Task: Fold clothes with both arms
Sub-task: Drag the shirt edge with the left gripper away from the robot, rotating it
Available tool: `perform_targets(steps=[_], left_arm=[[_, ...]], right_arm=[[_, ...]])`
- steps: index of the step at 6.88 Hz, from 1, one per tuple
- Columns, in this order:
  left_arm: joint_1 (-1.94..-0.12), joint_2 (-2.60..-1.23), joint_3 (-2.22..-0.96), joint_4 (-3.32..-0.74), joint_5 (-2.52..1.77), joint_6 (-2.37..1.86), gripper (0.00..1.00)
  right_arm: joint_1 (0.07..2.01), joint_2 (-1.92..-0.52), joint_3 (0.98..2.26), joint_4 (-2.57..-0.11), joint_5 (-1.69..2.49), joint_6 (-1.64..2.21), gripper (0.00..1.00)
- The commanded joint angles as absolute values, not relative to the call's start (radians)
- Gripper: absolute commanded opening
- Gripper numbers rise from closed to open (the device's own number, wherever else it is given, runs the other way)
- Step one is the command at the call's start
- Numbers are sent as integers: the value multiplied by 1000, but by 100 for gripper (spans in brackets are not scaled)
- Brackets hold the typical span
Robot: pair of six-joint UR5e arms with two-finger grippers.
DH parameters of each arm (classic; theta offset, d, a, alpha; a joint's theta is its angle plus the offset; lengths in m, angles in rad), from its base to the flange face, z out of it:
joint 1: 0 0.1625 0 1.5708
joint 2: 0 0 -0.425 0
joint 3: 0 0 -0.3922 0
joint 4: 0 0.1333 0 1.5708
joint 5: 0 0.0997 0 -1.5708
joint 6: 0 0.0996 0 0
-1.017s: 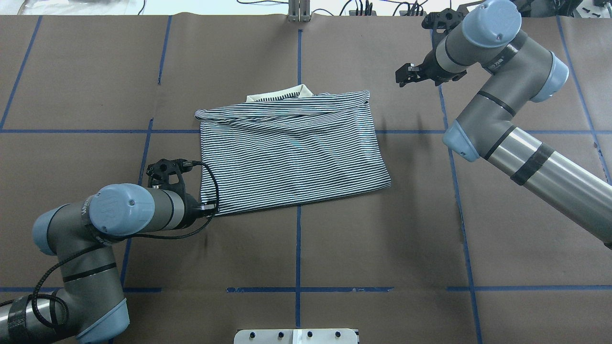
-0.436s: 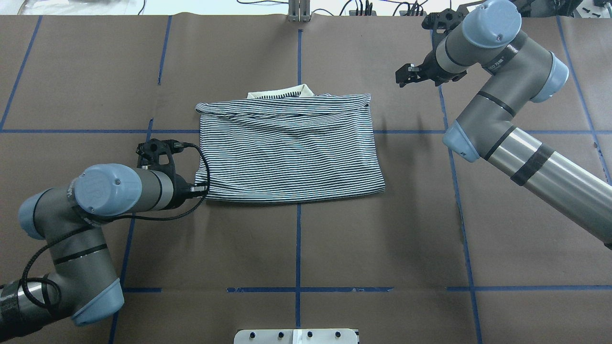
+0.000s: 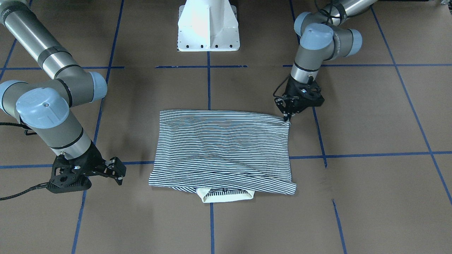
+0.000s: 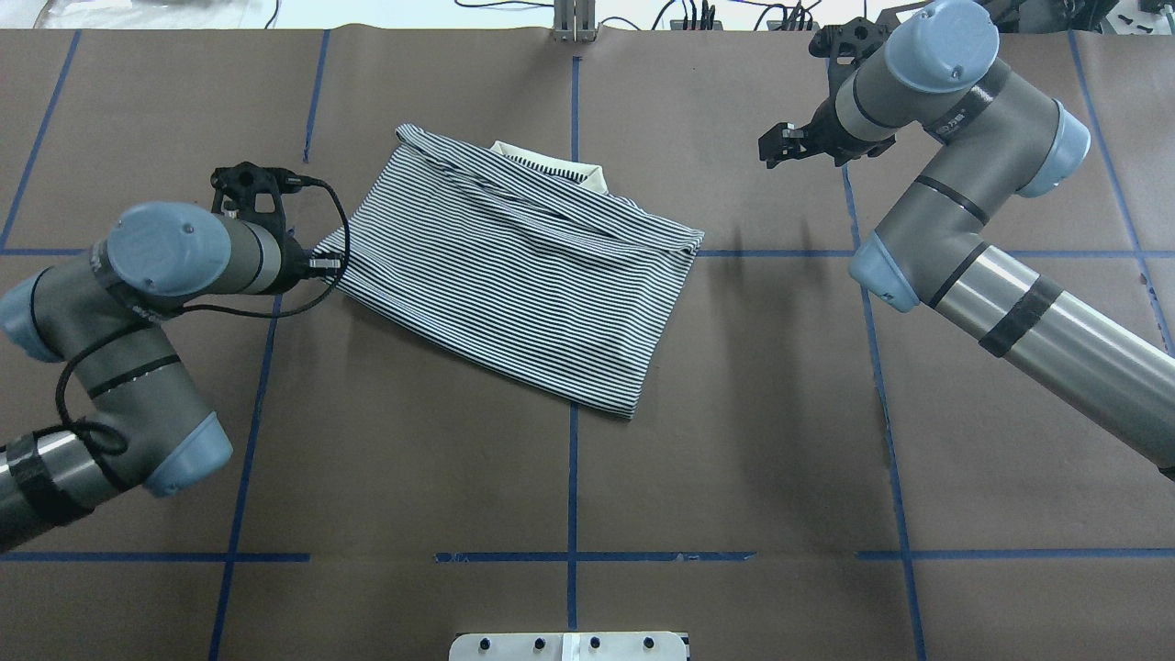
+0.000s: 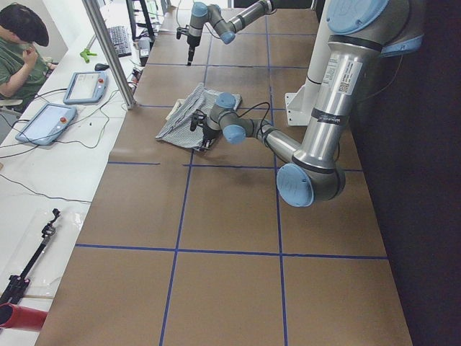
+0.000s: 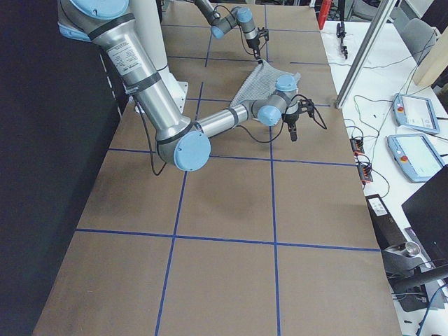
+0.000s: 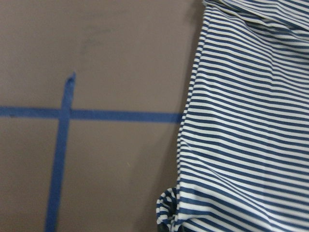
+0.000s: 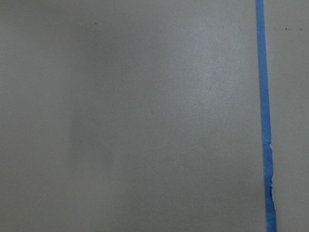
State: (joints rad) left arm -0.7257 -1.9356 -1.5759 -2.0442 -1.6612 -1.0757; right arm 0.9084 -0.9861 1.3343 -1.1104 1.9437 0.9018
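The shirt (image 4: 514, 294) lies folded on the bench (image 4: 734, 441), a little left of centre in the overhead view. It sits askew, its long edges running from upper left down to lower right. The cream collar (image 4: 551, 168) peeks out along its upper edge.

The left hand (image 4: 327, 262) is at the shirt's left corner, pinched tight on the cloth. Its wrist view shows the stripes bunched into a small pucker at the bottom of the frame. From the right-side view that corner looks lifted off the bench.

The right hand (image 4: 773, 147) hangs well apart from the shirt, in the upper right of the overhead view. Its fingers are spread with nothing between them. Its own camera sees only bare brown bench and a blue tape line (image 8: 264, 121).

A person (image 5: 18, 58) sits in the upper left of the left-side view.
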Motion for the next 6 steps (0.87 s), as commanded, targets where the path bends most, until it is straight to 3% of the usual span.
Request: perform_targets(steps=[1, 3, 4, 5, 6], left_arm=[[-843, -2124, -1264, -2142, -1660, -994, 0], [-894, -2282, -939, -2314, -1605, -889, 0], [-911, -2278, -937, -2321, -1606, -826, 0], [-916, -2261, -943, -2327, -1608, -739, 99], [-948, -2258, -949, -2363, -1621, -662, 100]], right_arm=[[908, -982, 1333, -1114, 1944, 902, 100], [908, -979, 1333, -1115, 1944, 908, 100], [905, -971, 1333, -1115, 1944, 935, 100], [896, -951, 1325, -1115, 1939, 992, 100], [882, -915, 1313, -1117, 1934, 1059, 100]])
